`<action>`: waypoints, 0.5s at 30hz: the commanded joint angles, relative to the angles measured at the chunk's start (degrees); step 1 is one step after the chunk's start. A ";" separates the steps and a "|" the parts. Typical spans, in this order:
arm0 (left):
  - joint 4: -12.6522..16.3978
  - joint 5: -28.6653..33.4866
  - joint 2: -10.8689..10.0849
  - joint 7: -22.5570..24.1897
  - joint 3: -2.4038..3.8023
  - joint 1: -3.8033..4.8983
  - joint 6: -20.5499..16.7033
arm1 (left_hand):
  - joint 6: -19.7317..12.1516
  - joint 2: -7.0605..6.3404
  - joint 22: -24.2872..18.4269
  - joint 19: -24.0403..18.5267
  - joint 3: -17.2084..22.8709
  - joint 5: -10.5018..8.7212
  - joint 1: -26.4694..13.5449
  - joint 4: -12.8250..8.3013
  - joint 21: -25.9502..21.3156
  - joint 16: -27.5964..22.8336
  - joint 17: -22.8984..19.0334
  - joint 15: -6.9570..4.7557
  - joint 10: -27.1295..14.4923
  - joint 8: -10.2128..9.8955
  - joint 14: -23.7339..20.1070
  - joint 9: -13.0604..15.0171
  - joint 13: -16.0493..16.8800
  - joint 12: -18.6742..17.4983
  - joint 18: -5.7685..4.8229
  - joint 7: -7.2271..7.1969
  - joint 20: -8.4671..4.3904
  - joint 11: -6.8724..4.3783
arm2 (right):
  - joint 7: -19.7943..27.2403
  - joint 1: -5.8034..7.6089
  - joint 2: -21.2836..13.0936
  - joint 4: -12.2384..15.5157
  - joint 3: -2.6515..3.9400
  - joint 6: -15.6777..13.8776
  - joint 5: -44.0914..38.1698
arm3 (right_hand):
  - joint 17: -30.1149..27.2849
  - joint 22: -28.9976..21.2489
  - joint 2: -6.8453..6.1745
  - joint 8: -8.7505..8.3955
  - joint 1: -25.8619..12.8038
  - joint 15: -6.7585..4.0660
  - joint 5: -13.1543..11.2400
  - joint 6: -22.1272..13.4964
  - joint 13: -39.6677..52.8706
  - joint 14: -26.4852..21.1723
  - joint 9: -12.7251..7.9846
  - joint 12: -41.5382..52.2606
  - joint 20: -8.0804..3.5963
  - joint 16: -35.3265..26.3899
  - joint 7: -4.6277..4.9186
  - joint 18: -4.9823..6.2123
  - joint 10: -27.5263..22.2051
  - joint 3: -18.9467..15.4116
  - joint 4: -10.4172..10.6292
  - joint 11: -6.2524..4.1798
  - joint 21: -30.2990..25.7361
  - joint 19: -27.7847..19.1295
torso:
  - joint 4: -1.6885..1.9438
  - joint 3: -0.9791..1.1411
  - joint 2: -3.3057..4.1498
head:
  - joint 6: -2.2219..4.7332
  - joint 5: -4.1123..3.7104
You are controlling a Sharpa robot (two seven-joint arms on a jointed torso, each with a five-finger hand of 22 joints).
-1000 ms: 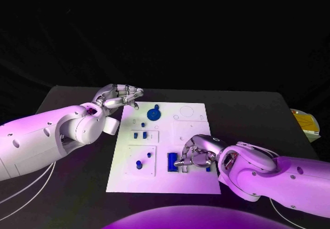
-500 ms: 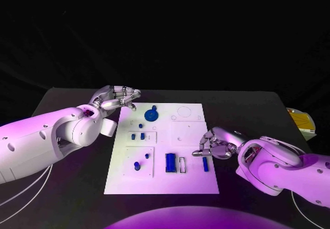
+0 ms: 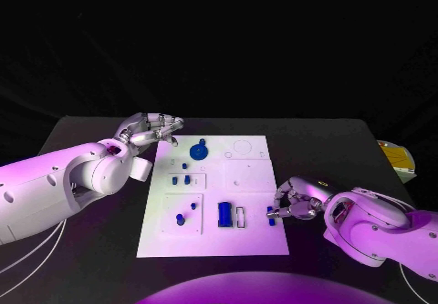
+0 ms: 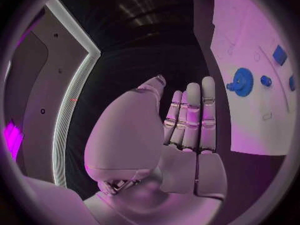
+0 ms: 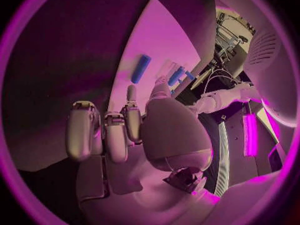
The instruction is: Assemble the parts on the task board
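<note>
Assembly looks partly done: white flat task board (image 3: pixel 214 196) holds a seated blue gear (image 3: pixel 198 152) and blue rectangular block (image 3: pixel 225 215). Your right hand (image 3: pixel 294 204) curls at the board's right edge over a small blue bar (image 3: pixel 271 213); whether it's pinching, you can't tell. Left hand (image 3: pixel 150 131) hangs half-curled, holding nothing, off the board's far left corner.

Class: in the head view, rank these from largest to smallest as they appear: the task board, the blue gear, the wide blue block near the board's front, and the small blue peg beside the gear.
1. task board
2. wide blue block
3. blue gear, close to the block, so unsure
4. small blue peg
</note>
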 commanded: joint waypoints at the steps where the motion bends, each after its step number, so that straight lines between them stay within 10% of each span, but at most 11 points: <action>1: 0.14 -0.03 0.07 0.63 0.03 0.02 0.67 | -0.38 0.40 -0.08 0.31 -0.22 -0.23 -0.01 -0.03 -0.39 0.35 -0.05 -0.03 -0.34 0.33 -0.46 -0.05 -0.07 0.18 0.27 -0.14 0.01 -0.04 | -2.21 -0.38 0.11 -0.11 -0.04 2.22 -3.46 | 8.54 9.01 7.25 -0.31 7.73 0.19 0.36 0.42 -3.95 4.73 -0.09 -0.07 0.52 -0.03 0.11 -0.53 0.18 -0.36 -0.05 0.08 0.10 0.86 | 0.05 0.02 0.02 | -0.07 0.00; 15: 0.13 -0.03 -0.01 0.57 0.02 0.01 0.73 | -0.38 0.40 -0.08 0.31 -0.22 -0.23 -0.01 -0.03 -0.39 0.35 -0.05 -0.03 -0.34 0.33 -0.46 -0.05 -0.07 0.18 0.27 -0.14 0.01 -0.04 | -3.44 -1.99 2.55 -1.42 -0.07 3.05 -5.24 | 8.62 9.17 8.70 -1.24 10.84 -0.11 0.04 1.58 -3.88 4.74 -0.96 -0.08 0.31 -0.03 -0.30 -0.55 0.30 -0.36 -0.38 -0.28 0.17 0.94 | 0.04 0.06 0.06 | -0.38 0.21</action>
